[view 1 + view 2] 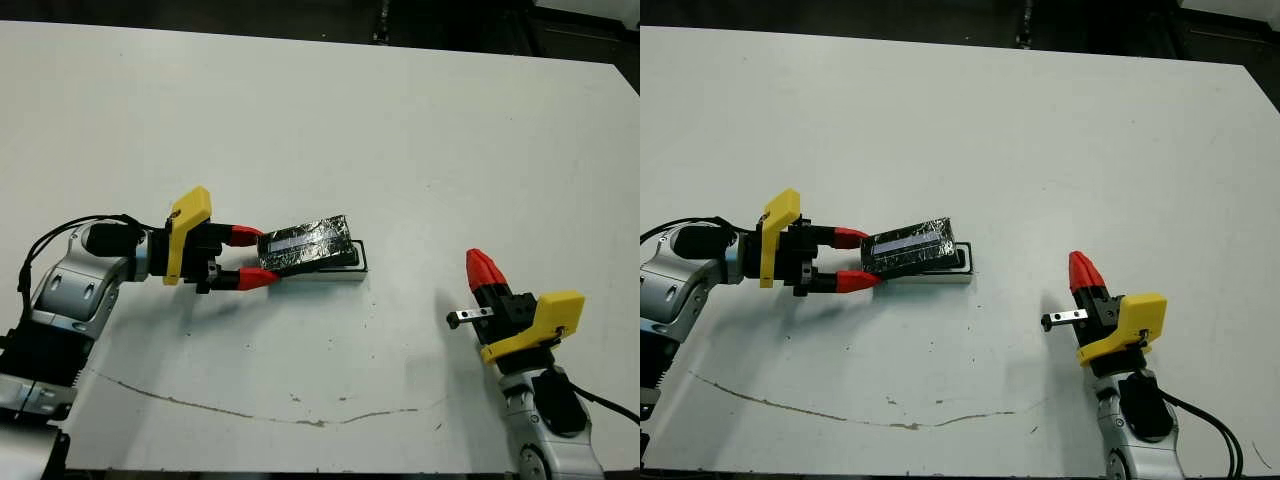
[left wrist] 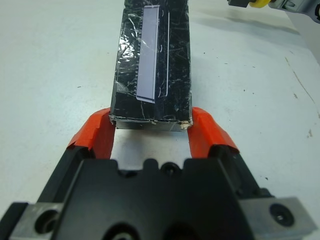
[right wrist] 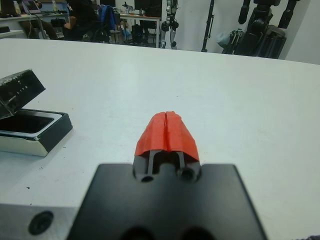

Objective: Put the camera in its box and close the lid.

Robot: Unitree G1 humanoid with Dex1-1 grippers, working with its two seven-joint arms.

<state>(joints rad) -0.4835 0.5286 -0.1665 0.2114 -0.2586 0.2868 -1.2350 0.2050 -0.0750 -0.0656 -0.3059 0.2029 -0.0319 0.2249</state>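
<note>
Left gripper (image 1: 248, 257) jaws clamp lid (image 1: 308, 243) tilted over box (image 1: 345, 272) on scuffed white desk (image 1: 400, 130); right gripper (image 1: 483, 268) at 4 o'clock, jaws closed, empty.

A: Head stereo pair looks down on the table (image 1: 400, 120), both grippers in shot.
B: Wrist cams sit low and close; both catch the lid (image 2: 152, 65).

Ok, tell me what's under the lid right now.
The lid, gripped by the left gripper, sits tilted over the white box. The box's hollow looks dark, probably the camera, but the lid covers most of it, so I cannot confirm.
</note>
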